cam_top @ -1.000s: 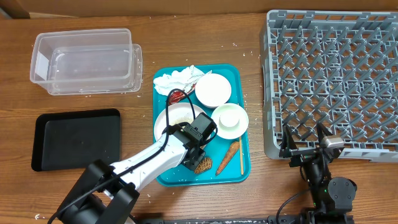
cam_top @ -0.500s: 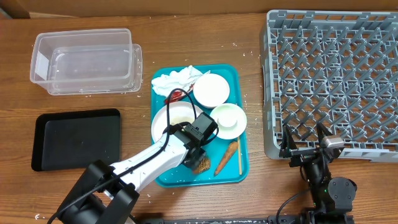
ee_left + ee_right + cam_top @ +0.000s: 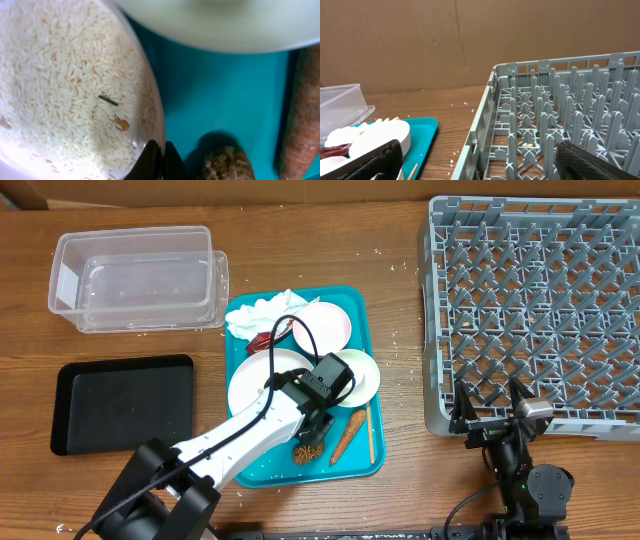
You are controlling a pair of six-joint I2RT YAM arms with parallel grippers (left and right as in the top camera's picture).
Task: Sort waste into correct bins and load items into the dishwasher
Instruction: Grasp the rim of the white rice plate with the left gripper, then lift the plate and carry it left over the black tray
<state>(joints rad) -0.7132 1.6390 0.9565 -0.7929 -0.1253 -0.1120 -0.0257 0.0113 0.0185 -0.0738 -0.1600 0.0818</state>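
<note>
The left arm [image 3: 240,438], lower left to centre of the overhead view, is a white tube-shaped link between chunky black joint housings, rising from a black base [image 3: 165,498]. A thin black cable [image 3: 272,350] arcs above its black wrist block. In the left wrist view the left gripper [image 3: 159,159] shows only as two thin dark tips at the bottom edge. The right arm [image 3: 527,475], lower right, is all black with a small silver-grey cap [image 3: 533,409]. The right gripper [image 3: 490,408] has slim, matte black fingers [image 3: 372,159].
</note>
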